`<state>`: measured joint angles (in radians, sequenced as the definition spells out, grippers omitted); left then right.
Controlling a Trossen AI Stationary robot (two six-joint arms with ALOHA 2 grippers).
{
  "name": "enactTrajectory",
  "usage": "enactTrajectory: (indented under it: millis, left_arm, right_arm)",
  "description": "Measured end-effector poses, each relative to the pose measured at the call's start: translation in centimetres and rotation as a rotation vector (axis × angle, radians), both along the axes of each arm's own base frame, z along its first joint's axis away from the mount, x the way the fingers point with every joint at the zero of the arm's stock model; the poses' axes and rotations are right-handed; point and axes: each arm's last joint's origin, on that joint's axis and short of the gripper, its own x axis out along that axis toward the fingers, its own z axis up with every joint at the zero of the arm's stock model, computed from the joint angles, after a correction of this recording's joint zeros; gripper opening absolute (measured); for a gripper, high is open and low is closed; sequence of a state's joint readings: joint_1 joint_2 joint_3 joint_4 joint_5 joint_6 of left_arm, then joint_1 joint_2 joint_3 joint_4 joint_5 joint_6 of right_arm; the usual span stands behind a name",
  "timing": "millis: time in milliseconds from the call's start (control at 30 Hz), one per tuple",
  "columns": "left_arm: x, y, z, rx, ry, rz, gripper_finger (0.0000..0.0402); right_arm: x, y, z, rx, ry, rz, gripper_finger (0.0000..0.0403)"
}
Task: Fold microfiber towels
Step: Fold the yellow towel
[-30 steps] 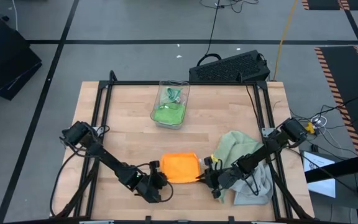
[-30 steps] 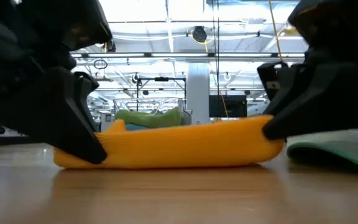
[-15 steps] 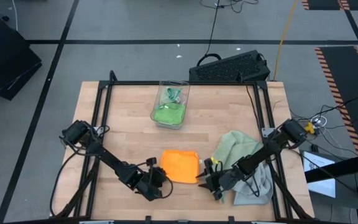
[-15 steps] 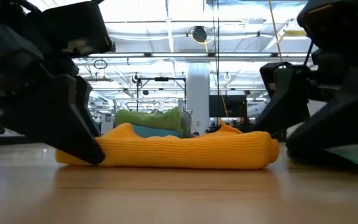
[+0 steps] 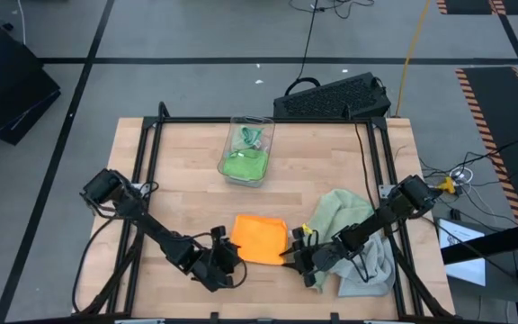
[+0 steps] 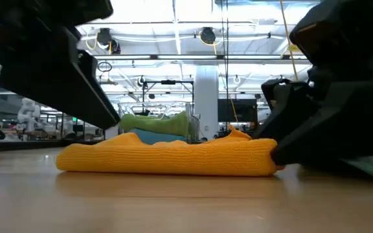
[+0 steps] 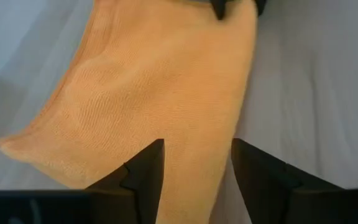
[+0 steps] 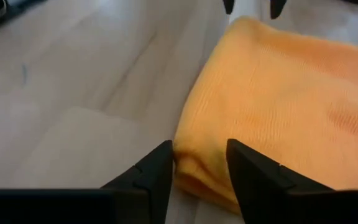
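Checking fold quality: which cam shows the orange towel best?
High view: the whole folded orange towel shows on the table between the left gripper and right gripper, both open. Low view gives only its side profile. Each wrist view shows part of the towel past that arm's own fingers.

Right gripper [image 8: 197,171] fingers parted, straddling the folded edge of the orange towel [image 8: 284,106]. Towel flat on table [image 8: 73,81]. Left gripper [image 8: 250,6] tips at its left edge.

the orange towel [image 5: 261,240] lies folded flat near the counter's front edge. a sage green towel [image 5: 335,215] sits crumpled just right of it, over a light grey one [image 5: 376,270]. a bright green towel [image 5: 245,164] is bunched farther back.
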<state>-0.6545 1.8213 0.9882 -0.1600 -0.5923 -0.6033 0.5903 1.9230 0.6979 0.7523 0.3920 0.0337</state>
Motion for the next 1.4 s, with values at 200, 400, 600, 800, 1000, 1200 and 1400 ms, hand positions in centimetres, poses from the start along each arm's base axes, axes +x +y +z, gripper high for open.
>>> enactTrajectory:
  millis: [200, 400, 600, 800, 1000, 1200, 1400]
  left_arm:
    - [-1.1, -1.2, 0.5, 0.087, -0.058, -0.013, 0.0189]
    - [-1.2, -2.2, -0.2, 0.134, -0.107, -0.026, 0.0189]
    - [-1.1, -3.2, -1.9, 0.173, -0.102, -0.093, 0.0189]
    - [-1.2, -3.0, -4.2, 0.298, -0.028, -0.121, 0.0189]
    - [-0.8, -1.6, -4.9, 0.263, 0.071, -0.070, 0.0139]
    - [-0.8, -1.1, -2.3, 0.133, 0.069, -0.094, 0.0013]
    - [-0.8, -0.6, 1.7, -0.055, -0.010, -0.058, 0.0025]
  right_arm:
    - [0.5, -1.0, -0.8, 0.093, 0.073, -0.029, 0.0173]
    - [0.8, -1.4, -1.6, 0.121, 0.073, -0.056, 0.0141]
    - [1.0, -1.7, -1.5, 0.112, 0.069, -0.062, 0.0038]
    - [1.0, -1.7, -1.5, 0.107, 0.064, -0.056, 0.0021]
    - [1.0, -1.7, -1.5, 0.112, 0.060, -0.053, 0.0022]
    - [0.9, -1.6, -0.4, 0.133, 0.052, -0.031, 0.0008]
    - [1.3, -1.7, 1.4, 0.238, 0.022, 0.017, 0.0021]
